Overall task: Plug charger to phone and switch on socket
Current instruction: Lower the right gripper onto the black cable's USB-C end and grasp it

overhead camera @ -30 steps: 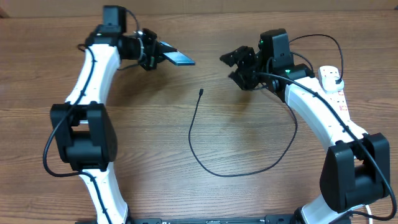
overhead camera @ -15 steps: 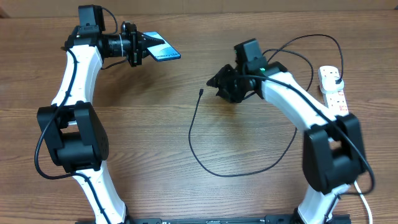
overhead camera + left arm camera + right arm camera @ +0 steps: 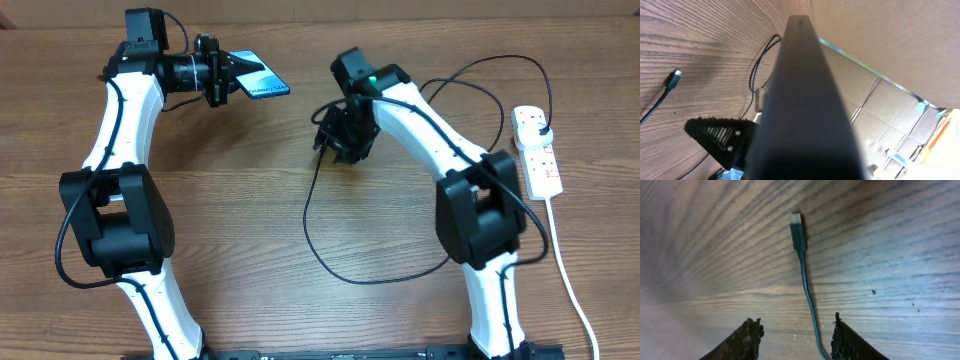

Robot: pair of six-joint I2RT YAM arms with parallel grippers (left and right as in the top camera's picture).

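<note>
My left gripper [image 3: 228, 78] is shut on the phone [image 3: 258, 84] and holds it tilted above the table's far left. In the left wrist view the phone [image 3: 805, 100] shows edge-on as a dark slab. The black charger cable [image 3: 306, 215] lies looped on the table. Its connector tip [image 3: 798, 230] lies on the wood and also shows in the left wrist view [image 3: 674, 79]. My right gripper [image 3: 796, 335] is open just above the cable behind the tip, and the cable runs between its fingers, nearer the right one. In the overhead view it [image 3: 330, 140] hovers by the tip. The white socket [image 3: 540, 165] lies at the far right with the black plug [image 3: 540, 122] in it.
The socket's thick white cord [image 3: 565, 270] runs down the right edge of the table. The charger's loop reaches the table's middle. Cardboard boxes [image 3: 890, 115] stand beyond the table's far side.
My right arm has swung left from near the socket to just over the cable's tip. My left arm moved the phone left a second ago and has held still since.
</note>
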